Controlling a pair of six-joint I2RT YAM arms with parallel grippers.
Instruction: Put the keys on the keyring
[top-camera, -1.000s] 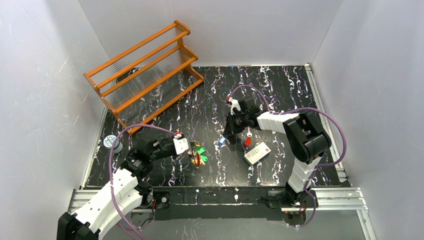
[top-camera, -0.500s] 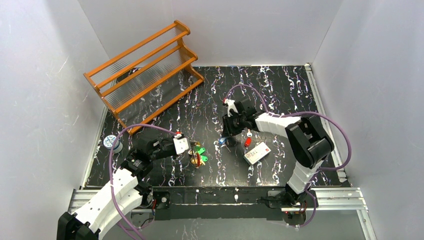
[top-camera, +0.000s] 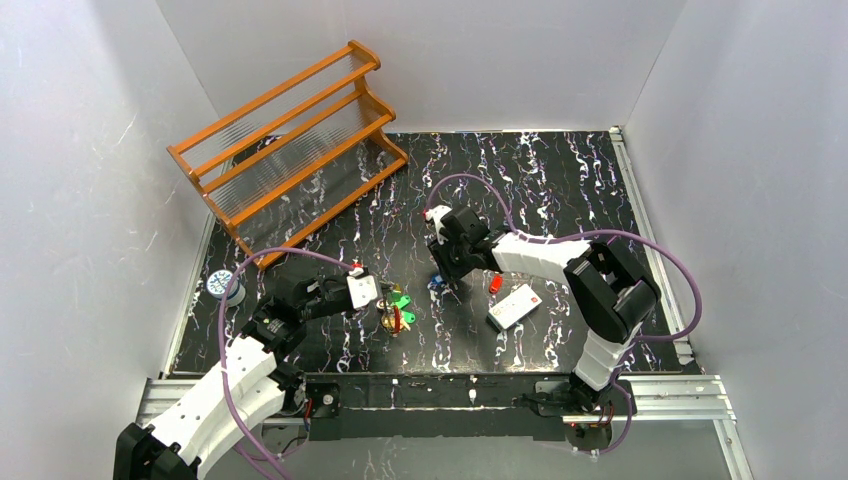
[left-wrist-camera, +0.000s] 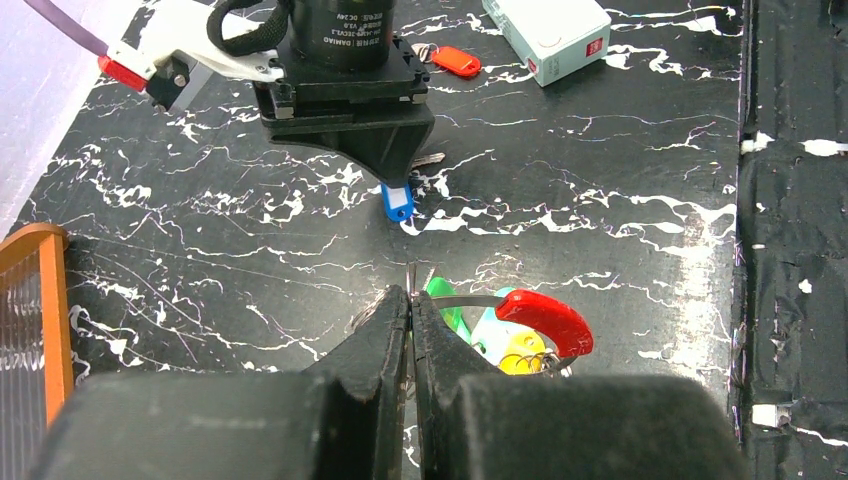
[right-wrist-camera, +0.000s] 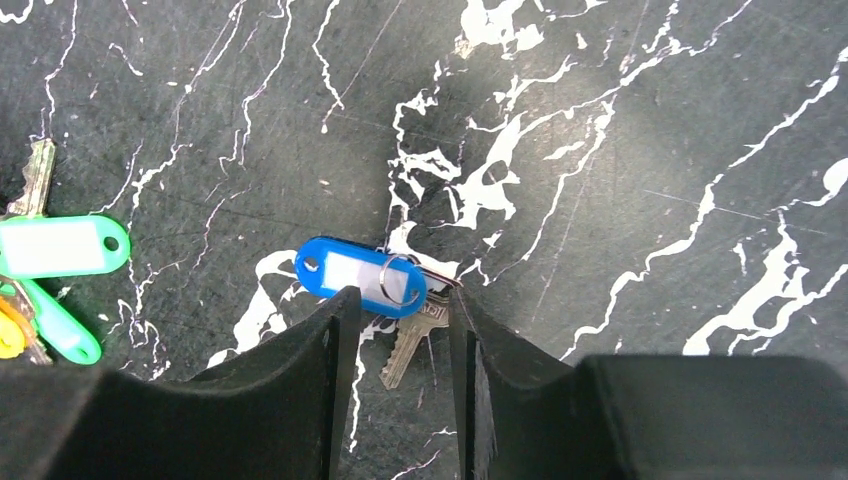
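My left gripper (left-wrist-camera: 411, 296) is shut on the thin silver keyring (left-wrist-camera: 470, 299), well above the table near its middle. Keys with green (left-wrist-camera: 445, 308), yellow (left-wrist-camera: 520, 352) and pale teal heads bunch at the ring, beside a curved red piece (left-wrist-camera: 545, 318). A blue key (right-wrist-camera: 360, 275) lies flat on the table, its silver blade (right-wrist-camera: 408, 345) between the open fingers of my right gripper (right-wrist-camera: 400, 295), which hangs right over it (top-camera: 437, 275). It touches neither finger. A red key (top-camera: 495, 283) lies to the right of it.
A white box with a red mark (top-camera: 514, 305) lies right of the red key. An orange wooden rack (top-camera: 290, 140) stands at the back left. A small round blue-and-white object (top-camera: 222, 287) sits at the table's left edge.
The right arm has turned its gripper almost on the spot, and its jaws have opened over the blue key. The left gripper has kept still, shut on the keyring.
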